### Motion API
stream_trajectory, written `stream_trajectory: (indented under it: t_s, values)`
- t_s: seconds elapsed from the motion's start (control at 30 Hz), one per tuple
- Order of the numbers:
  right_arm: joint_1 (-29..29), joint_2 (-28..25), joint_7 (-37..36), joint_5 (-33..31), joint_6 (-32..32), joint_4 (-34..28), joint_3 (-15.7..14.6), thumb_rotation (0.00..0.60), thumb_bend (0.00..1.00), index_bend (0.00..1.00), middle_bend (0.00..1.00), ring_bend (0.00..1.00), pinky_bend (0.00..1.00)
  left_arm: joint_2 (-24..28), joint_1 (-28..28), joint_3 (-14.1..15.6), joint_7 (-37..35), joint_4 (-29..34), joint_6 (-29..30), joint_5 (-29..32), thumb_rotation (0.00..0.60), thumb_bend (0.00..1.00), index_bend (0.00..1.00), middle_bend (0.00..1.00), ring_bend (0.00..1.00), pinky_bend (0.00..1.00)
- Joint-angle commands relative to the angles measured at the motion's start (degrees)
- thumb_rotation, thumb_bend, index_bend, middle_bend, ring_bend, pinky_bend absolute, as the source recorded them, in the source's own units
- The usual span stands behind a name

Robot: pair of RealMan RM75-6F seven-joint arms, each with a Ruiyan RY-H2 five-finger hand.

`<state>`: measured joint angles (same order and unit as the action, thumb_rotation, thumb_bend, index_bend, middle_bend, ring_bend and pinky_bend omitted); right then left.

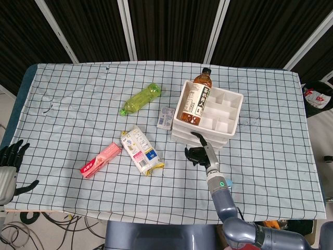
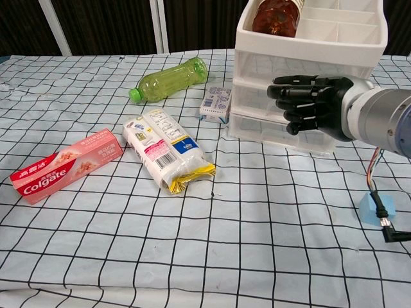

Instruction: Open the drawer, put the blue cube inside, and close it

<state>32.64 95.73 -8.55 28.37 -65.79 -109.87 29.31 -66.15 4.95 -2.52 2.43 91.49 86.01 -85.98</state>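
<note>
A white drawer unit (image 1: 204, 133) (image 2: 257, 96) stands right of the table's centre, its drawers closed. A brown tea bottle (image 1: 197, 99) (image 2: 276, 16) lies in its open top tray. My right hand (image 1: 198, 152) (image 2: 309, 104) hovers just in front of the drawer fronts, fingers half curled and holding nothing; I cannot tell whether it touches them. The small blue cube (image 2: 373, 208) (image 1: 228, 183) sits on the cloth near the front right, beside my right forearm and partly hidden by it in the head view. My left hand (image 1: 10, 162) rests off the table's left edge, fingers spread.
A green plastic bottle (image 1: 140, 98) (image 2: 168, 78) lies behind the middle. A small white carton (image 1: 166, 118) (image 2: 216, 104) lies by the drawers' left side. A snack packet (image 1: 141, 151) (image 2: 168, 149) and a pink Colgate box (image 1: 100, 159) (image 2: 64, 165) lie at the front left.
</note>
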Motion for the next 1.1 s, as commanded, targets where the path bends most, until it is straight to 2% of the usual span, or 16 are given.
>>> stream_trajectory:
  t_s: [0.03,1.1]
  values:
    - [0.0,0.0,-0.1,-0.2,0.1,0.0,0.2,0.600,0.42,0.16,0.85,0.85,0.77,0.0,0.0,0.0,0.0,0.0,0.0,0.0,0.600,0.02,0.00,0.00,0.00,0.00]
    - [0.2,-0.5,-0.4,-1.8,1.1,-0.2,1.2,0.600,0.42,0.16,0.85,0.85,0.77,0.0,-0.1,0.1,0.1,0.0,0.1,0.0,0.600,0.02,0.00,0.00,0.00,0.00]
